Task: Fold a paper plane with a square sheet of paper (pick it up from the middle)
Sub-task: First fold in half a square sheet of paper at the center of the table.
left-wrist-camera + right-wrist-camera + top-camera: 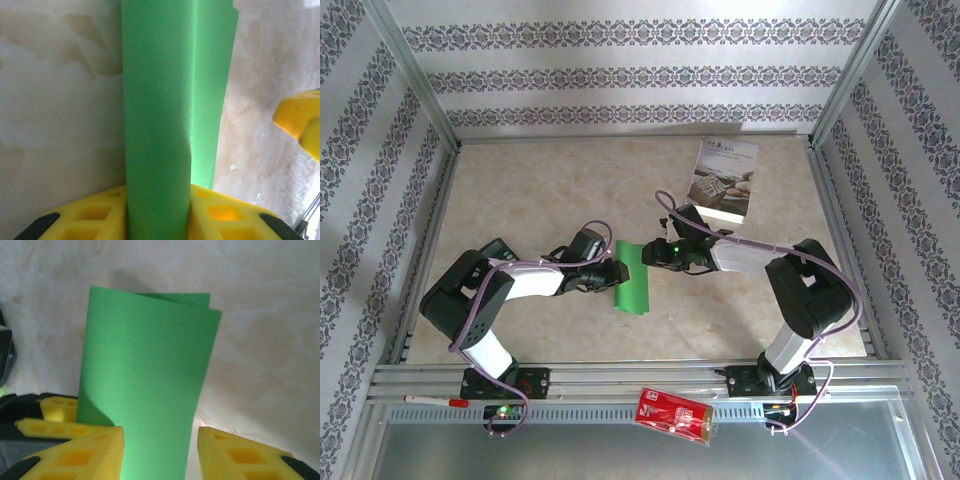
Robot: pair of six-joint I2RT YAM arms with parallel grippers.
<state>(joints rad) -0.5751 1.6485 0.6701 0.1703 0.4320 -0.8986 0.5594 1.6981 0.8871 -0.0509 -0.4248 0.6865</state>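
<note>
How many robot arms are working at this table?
2. The left arm reaches in from the left and the right arm from the right. Both meet at the folded green paper in the middle. None seems hidden.

- green paper: thin sheet, matt, smooth, sharp crease
- table top: pale marble-look surface, smooth, faint sheen
- left gripper, right gripper: yellow plastic fingers, matt, slightly grainy, moulded pockets
- rails along the near edge: bare metal, brushed, dull shine
- booklet, far right corner: printed paper, glossy cover
- packet, near edge: red, shiny wrapper
- walls: patterned, matt
</note>
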